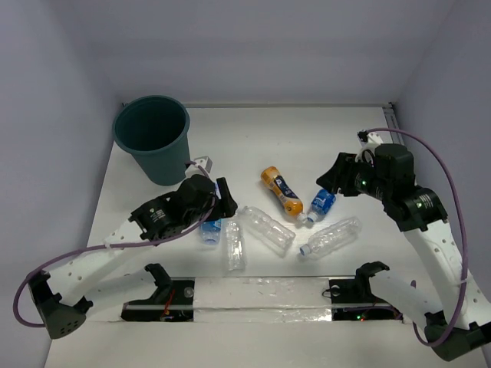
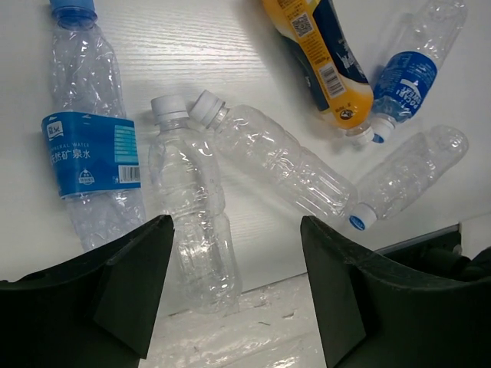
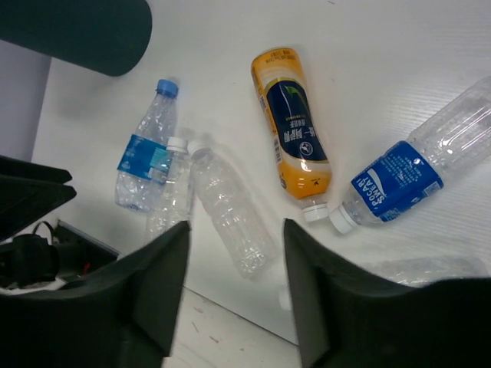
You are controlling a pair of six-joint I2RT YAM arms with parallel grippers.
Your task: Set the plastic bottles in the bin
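Note:
Several plastic bottles lie in a loose group mid-table. An orange bottle [image 1: 281,190] with a dark label lies beside a blue-labelled bottle [image 1: 323,204]. Clear crinkled bottles lie at the right [image 1: 331,237], the centre [image 1: 267,228] and the left [image 1: 234,245]. Another blue-labelled bottle [image 1: 211,228] lies partly under my left gripper [image 1: 222,201]. That gripper is open and empty, above the clear bottle [image 2: 188,207] and the blue-labelled one [image 2: 88,153]. My right gripper [image 1: 330,180] is open and empty, above the bottles [image 3: 291,130]. The dark teal bin [image 1: 153,138] stands upright at the far left.
A rail with black arm mounts and clear film [image 1: 261,295] runs along the near edge. Pale walls close the table at the back and both sides. The bin's base [image 3: 77,31] shows at the top left of the right wrist view.

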